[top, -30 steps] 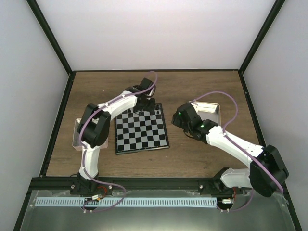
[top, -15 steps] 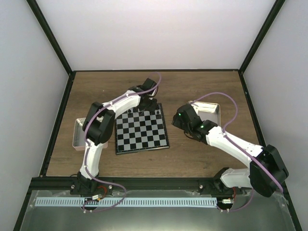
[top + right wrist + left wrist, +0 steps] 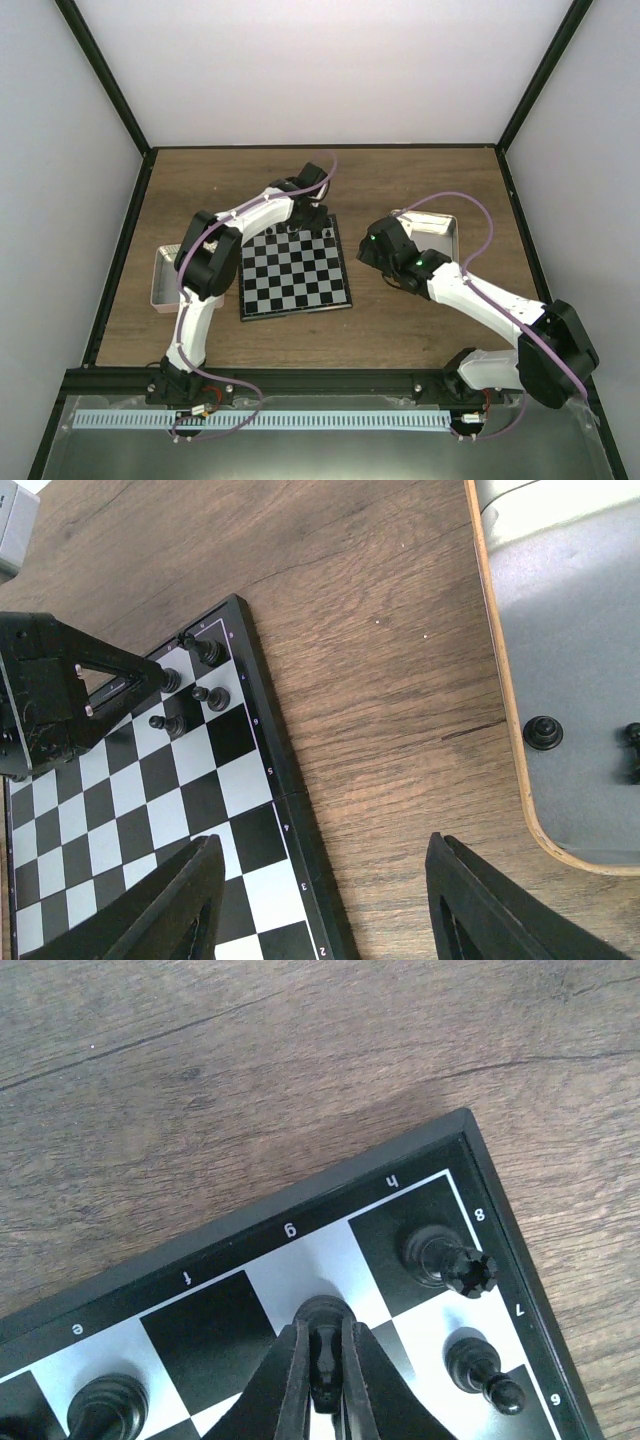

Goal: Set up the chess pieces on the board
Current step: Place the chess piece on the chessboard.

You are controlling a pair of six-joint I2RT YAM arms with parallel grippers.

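Black-and-silver board (image 3: 294,270) lies directly under the left pincer (image 3: 322,1365), its far rank below the tips. The tray (image 3: 570,660) sits right of the right pincer (image 3: 320,900), whose jaws gape wide, empty. Left jaws, narrow, pinch an upright piece (image 3: 323,1320) over g8, a rook (image 3: 450,1258) just right of it.

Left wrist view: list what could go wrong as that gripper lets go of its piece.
1. The left gripper pinches a chess piece over the g-file at the edge of the board; released off-centre, it may tip.
2. The rook on h8 and the pawn on h7 stand close beside; the opening jaws could knock them over.
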